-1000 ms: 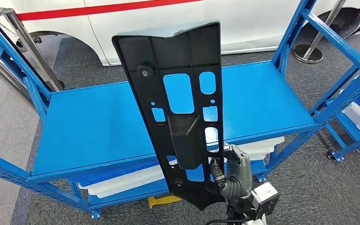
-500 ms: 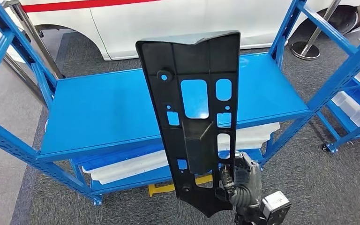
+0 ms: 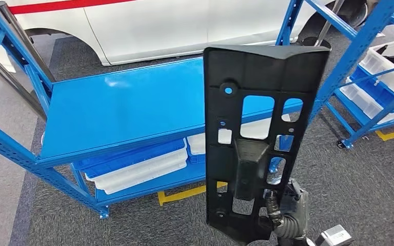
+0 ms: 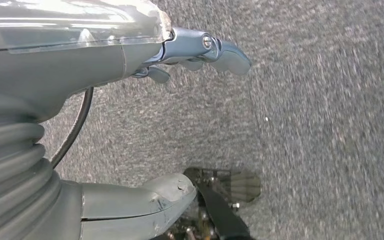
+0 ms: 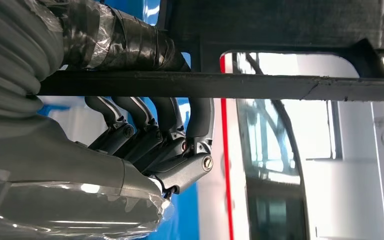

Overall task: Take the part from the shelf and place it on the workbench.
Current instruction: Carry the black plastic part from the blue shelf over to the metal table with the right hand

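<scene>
Now right hand [image 3: 287,212] holds part [image 3: 259,138]; view swung rightward.

Blue shelf [image 3: 123,110] top deck lies bare and open from the front. Its uprights [image 3: 10,141] flank both ends. Held black part [image 3: 259,138] stands upright, blocking the deck's right portion from view. White bins [image 3: 138,171] fill the lower tier. White car [image 3: 149,23] apparently close behind.

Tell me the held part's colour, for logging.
Black part, clearest in the head view, gripped by the right hand.
</scene>
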